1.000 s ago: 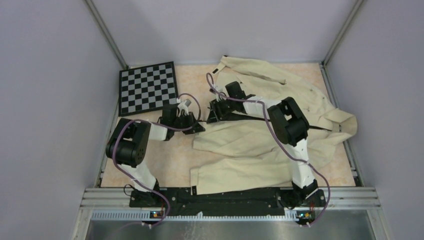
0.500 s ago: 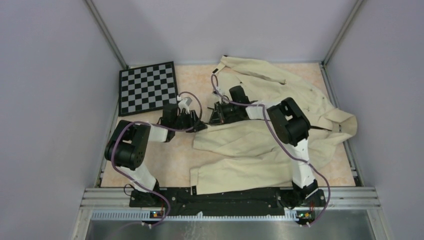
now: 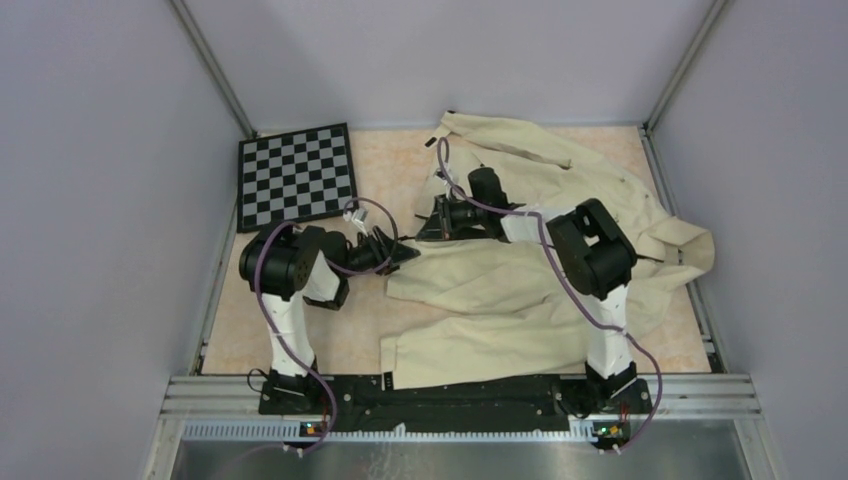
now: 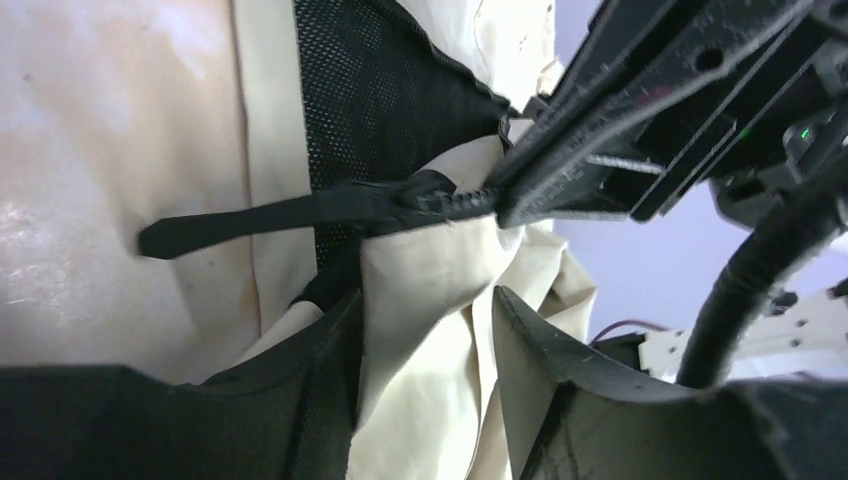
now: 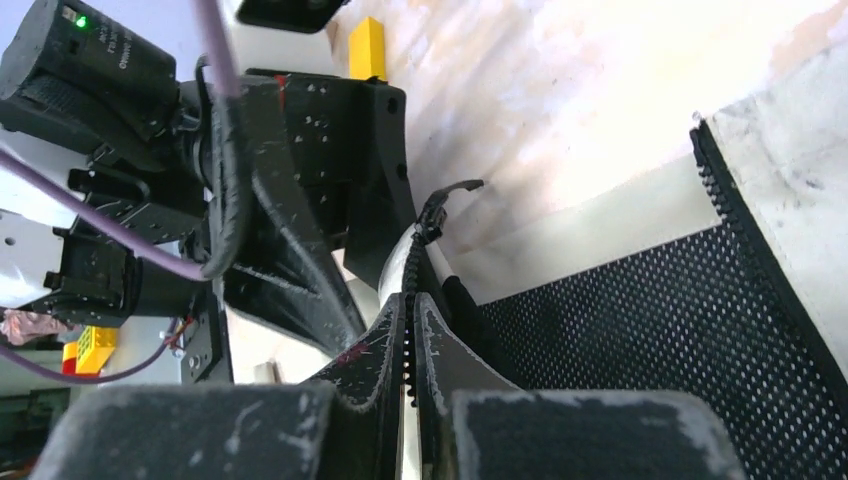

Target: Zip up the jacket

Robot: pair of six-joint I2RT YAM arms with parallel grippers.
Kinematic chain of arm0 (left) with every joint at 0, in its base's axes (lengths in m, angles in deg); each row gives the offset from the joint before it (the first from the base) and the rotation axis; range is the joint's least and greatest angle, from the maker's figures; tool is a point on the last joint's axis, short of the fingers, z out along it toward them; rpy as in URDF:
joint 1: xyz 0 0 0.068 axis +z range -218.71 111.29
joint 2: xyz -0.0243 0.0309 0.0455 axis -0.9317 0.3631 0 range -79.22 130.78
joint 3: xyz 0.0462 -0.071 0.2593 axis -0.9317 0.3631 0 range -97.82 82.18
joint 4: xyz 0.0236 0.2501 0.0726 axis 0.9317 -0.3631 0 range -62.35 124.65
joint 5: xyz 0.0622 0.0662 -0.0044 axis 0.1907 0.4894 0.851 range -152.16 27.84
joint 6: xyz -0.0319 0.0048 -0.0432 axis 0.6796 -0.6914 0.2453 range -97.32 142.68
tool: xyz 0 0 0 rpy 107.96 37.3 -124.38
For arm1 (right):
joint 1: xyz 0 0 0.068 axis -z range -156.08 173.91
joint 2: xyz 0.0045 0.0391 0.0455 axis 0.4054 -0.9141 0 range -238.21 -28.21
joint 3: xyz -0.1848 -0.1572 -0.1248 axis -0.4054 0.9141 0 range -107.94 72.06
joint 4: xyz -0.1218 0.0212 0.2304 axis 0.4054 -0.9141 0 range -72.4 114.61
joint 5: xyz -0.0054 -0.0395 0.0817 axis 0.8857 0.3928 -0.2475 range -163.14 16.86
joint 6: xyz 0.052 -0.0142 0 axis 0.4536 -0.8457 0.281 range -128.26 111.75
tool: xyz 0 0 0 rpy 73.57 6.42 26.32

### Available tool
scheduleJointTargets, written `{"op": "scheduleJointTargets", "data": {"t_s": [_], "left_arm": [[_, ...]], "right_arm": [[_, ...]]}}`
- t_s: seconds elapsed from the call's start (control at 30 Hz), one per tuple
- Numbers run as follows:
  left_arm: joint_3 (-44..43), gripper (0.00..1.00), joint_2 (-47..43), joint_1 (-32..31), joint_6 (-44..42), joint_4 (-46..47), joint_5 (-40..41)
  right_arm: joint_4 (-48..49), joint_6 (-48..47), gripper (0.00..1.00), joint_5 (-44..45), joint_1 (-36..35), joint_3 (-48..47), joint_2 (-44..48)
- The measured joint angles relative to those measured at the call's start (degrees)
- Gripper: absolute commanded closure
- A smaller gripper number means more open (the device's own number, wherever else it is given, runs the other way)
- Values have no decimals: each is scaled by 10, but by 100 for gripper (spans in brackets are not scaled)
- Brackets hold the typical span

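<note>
A cream jacket (image 3: 520, 290) lies spread and rumpled over the middle and right of the bench (image 3: 300, 330), with sleeves trailing toward the far wall and the right edge. A black-and-white checkerboard (image 3: 296, 177) lies flat in the far left corner, apart from the cloth. Both arms reach to the jacket's left edge near the middle of the bench, where the two grippers meet almost tip to tip. The left gripper (image 3: 395, 252) comes in from the left. Its wrist view shows its fingers (image 4: 560, 380) partly apart, with a thick fold of cream cloth loose between them. The right gripper (image 3: 428, 222) comes in from the right. Its wrist view shows its fingers (image 5: 450, 360) pressed nearly together, clamped on a row of black zipper teeth (image 5: 408, 345) at the cloth's edge. Just past that clamp sits the zipper slider (image 4: 425, 195), and its long black pull tab (image 4: 250, 218) lies out across the cream hem toward the bare bench. The jacket front is folded open here, showing black mesh lining (image 4: 385, 100) bordered by a second zipper row (image 5: 725, 200).
</note>
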Motion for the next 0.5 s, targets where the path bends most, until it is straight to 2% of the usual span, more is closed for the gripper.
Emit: {"op": "scheduleJointTargets", "data": {"t_s": [0.13, 0.27, 0.5], "left_arm": [[3, 48, 47, 1, 80, 64, 2], [16, 47, 41, 1, 91, 90, 11], [22, 60, -7, 1, 81, 117, 23]], "right_arm": [[9, 5, 100, 9, 0, 19, 8], [14, 12, 100, 21, 0, 31, 14], [24, 19, 100, 29, 0, 34, 22]]}}
